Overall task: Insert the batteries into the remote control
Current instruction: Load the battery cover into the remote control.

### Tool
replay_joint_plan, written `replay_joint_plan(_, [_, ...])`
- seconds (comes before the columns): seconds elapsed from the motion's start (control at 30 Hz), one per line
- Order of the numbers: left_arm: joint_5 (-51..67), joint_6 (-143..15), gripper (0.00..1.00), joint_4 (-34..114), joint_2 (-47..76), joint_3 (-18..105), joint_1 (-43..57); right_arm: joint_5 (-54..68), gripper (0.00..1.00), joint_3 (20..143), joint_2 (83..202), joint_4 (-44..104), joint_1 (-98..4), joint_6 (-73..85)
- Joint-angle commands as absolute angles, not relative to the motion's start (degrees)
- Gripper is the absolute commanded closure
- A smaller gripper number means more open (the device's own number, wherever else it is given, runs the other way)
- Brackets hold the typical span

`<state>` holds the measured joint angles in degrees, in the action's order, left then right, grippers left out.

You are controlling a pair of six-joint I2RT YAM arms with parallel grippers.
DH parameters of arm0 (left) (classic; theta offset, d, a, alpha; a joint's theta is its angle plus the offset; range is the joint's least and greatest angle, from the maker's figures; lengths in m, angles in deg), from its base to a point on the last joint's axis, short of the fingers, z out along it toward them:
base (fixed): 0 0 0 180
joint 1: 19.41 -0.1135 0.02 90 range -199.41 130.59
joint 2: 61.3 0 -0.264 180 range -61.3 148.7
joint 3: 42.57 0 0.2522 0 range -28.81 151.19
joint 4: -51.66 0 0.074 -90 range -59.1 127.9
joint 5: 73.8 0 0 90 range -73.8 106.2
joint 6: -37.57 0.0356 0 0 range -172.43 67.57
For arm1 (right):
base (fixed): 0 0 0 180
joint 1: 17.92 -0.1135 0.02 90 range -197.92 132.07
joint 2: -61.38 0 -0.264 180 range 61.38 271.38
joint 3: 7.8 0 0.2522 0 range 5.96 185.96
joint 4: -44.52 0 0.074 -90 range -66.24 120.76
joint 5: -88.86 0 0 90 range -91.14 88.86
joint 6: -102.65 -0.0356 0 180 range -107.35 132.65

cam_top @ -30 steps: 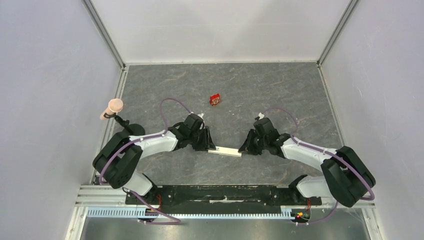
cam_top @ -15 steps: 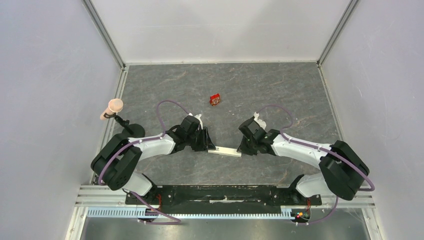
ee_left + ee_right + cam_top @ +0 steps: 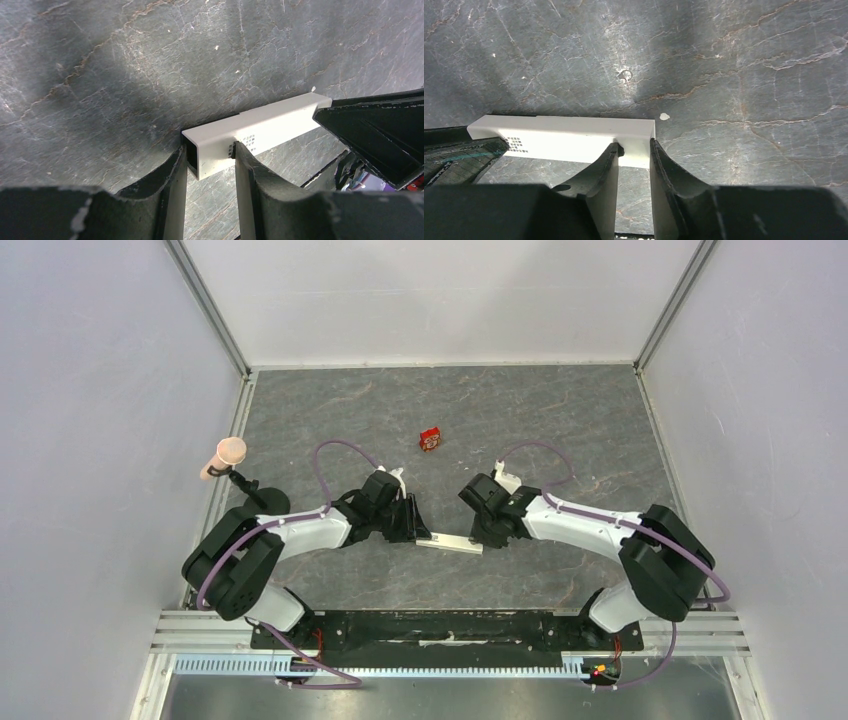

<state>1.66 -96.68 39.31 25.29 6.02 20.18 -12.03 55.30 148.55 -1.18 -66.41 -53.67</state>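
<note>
The remote control [image 3: 455, 543], a slim white bar, lies on the grey table between my two grippers. My left gripper [image 3: 425, 533] is shut on its left end. In the left wrist view the fingers [image 3: 177, 165] bracket the near end of the bar [image 3: 280, 120], one at its end edge and one on its face, and its hollow end faces the camera. My right gripper [image 3: 485, 537] is at the right end. In the right wrist view its narrowly spaced fingertips [image 3: 613, 152] bracket the last bit of the bar [image 3: 564, 137], one on its face and one at its end edge. The batteries are out of view.
A small red square box [image 3: 431, 439] sits on the table beyond the grippers. A pink-tipped object on a black stand [image 3: 228, 454] is at the left edge. Grey walls enclose the table on three sides.
My right arm has swung its wrist left and farther away, and the gripper has pivoted around the bar's right end. The left arm and the bar have stayed in place.
</note>
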Motion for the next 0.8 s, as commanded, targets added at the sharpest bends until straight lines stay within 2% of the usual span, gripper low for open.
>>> replay_joint_plan(0.0, [-1.46, -98.17, 0.98, 43.15, 33.97, 4.21, 24.61, 0.04, 0.70, 54.53, 156.11, 14.73, -70.99, -58.91])
replay_joint_plan(0.13, [0.24, -97.30, 0.98, 41.09, 32.87, 4.71, 24.62, -5.28, 0.54, 56.72, 154.05, 12.59, -71.01, -56.42])
replay_joint_plan(0.2, [1.15, -96.20, 0.98, 39.40, 32.09, 5.23, 24.62, -8.20, 0.43, 57.60, 151.84, 11.54, -70.99, -53.84])
replay_joint_plan(0.3, [2.68, -93.90, 0.98, 35.56, 30.20, 6.99, 24.63, -14.02, 0.35, 57.11, 145.95, 11.15, -70.94, -49.66])
replay_joint_plan(0.37, [3.54, -92.49, 0.96, 33.50, 28.12, 8.35, 24.58, -17.35, 0.33, 56.32, 141.52, 11.17, -70.92, -46.16])
replay_joint_plan(0.63, [7.85, -87.25, 0.56, 24.13, 20.43, 18.20, 24.57, -17.10, 0.26, 52.48, 127.31, 12.35, -70.24, -24.06])
replay_joint_plan(0.77, [10.28, -86.77, 0.48, 21.37, 17.32, 20.98, 24.54, -17.20, 0.23, 51.55, 124.30, 10.27, -69.46, -16.51])
